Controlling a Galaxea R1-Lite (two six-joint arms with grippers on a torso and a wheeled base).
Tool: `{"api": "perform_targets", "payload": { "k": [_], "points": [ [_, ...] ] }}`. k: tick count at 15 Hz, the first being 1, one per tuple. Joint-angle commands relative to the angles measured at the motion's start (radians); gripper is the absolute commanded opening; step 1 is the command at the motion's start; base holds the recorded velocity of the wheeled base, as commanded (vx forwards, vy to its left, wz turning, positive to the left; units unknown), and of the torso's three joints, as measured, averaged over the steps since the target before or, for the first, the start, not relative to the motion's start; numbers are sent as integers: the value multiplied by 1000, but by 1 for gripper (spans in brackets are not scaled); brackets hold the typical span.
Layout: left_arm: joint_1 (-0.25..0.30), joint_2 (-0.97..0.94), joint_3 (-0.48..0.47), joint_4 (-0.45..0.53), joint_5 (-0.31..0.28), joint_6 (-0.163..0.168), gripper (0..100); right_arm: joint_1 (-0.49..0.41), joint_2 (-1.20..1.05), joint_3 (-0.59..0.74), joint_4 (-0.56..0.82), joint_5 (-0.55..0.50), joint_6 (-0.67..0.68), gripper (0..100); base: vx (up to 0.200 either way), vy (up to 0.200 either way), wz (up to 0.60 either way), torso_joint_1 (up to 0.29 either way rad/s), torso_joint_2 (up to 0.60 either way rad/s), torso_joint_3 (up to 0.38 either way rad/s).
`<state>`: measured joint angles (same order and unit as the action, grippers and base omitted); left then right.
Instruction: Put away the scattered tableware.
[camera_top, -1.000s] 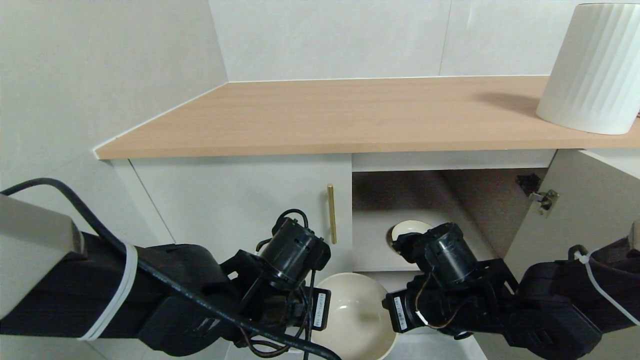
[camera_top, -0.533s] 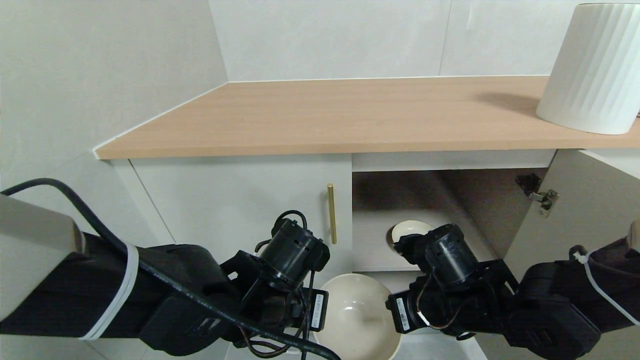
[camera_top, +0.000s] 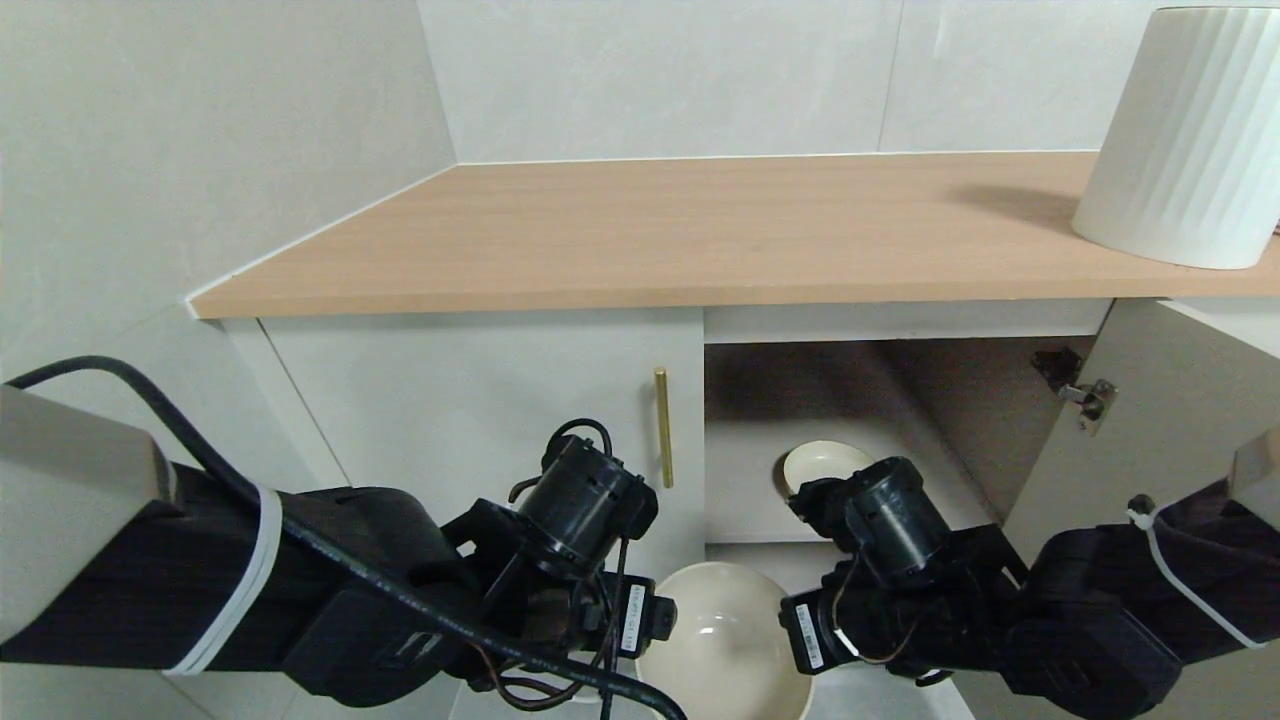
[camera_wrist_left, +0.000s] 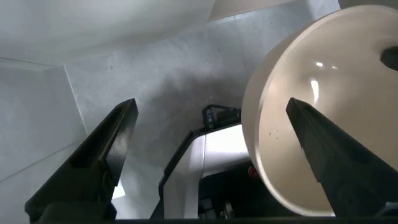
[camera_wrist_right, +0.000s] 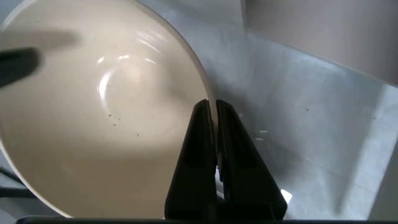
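The bowl (camera_top: 722, 640) hangs low in front of the open cabinet (camera_top: 950, 400), under the counter (camera_top: 700, 230) and above the floor, between the two wrists. Its hollow faces up toward the head camera. The right gripper (camera_wrist_right: 214, 111) pinches the rim, its fingers (camera_wrist_right: 199, 155) pressed close with the bowl wall between them. The left gripper (camera_wrist_left: 210, 104) is spread wide; the opposite side of the bowl lies by one of its fingers (camera_wrist_left: 329, 155), but whether that finger touches cannot be told. A small bowl (camera_top: 820, 462) already sits on the cabinet shelf, just behind the right wrist.

The bowl looks like glazed ceramic: stiff, smooth and probably slick under the fingers, and it would chip or break on a knock or a drop. It is likely heavy enough that a pinch at one edge lets it swing about that point. The rim is the sensible hold, one finger inside and one outside, seated deep enough down the wall to resist slipping. A second hold on the far rim by the left gripper would steady it. On the way in it should pass well apart from the cabinet frame and the small bowl, and be set down gently.
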<state>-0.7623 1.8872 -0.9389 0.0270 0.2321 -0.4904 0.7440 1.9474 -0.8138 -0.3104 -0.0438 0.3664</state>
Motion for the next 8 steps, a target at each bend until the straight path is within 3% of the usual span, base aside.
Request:
{"api": "perform_targets", "payload": {
  "k": [1,8],
  "points": [
    [0,0,0,-1,0,0,100,-8,47,-8,17,-19,-4,0,0,0,0,0,0,0],
    [0,0,0,-1,13,0,100,-183,93,-93,39,-94,-6,0,0,0,0,0,0,0]
  ]
}}
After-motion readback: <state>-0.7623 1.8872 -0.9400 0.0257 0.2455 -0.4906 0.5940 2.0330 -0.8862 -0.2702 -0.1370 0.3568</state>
